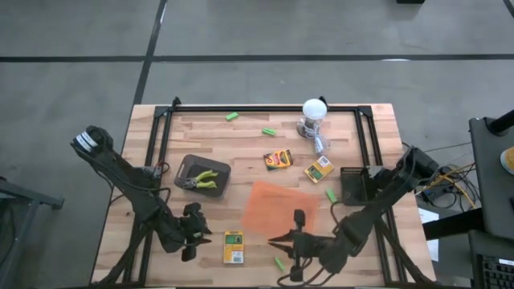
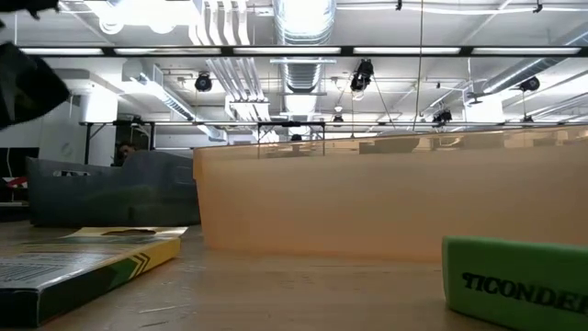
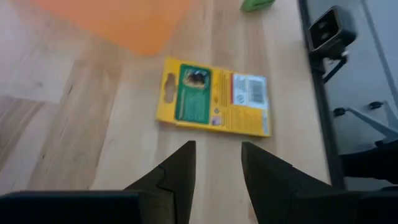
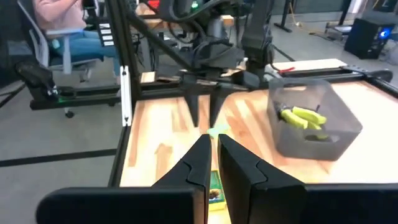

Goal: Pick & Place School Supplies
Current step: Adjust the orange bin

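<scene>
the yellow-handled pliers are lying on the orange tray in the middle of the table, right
Not quite. The yellow-handled pliers lie in the dark bin on the left half of the table, not on the orange tray, which sits in the middle of the table with none of the supplies visibly on it. The high view shows this, and the right wrist view also shows them inside the bin.

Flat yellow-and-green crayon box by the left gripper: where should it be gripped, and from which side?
Probably from straight above, across the short width. The flat yellow-and-green crayon box lies flat on the wooden table with clear wood around its long edges. The left gripper, fingers apart, hangs just beside it.
</scene>
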Controlling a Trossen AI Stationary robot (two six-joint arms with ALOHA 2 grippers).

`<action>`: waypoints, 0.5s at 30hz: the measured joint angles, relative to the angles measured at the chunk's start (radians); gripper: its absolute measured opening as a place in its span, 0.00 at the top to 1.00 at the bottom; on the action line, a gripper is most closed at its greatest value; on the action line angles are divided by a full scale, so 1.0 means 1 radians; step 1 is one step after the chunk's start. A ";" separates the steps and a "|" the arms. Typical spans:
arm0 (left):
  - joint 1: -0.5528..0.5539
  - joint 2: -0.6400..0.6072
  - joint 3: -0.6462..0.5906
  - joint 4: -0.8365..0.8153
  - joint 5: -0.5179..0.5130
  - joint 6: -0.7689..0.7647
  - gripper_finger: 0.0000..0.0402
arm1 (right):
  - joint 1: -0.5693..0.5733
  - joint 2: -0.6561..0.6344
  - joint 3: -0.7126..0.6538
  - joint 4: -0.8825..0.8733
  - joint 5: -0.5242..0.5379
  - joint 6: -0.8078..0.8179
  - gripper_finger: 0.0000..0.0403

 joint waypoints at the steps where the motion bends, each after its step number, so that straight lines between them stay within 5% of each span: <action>1: 0.000 0.000 -0.014 0.005 0.000 0.000 0.67 | 0.000 0.018 0.000 0.016 0.000 0.004 0.93; 15: 0.000 0.000 -0.047 0.013 0.001 0.137 0.67 | 0.000 0.298 0.004 0.197 0.000 0.307 0.93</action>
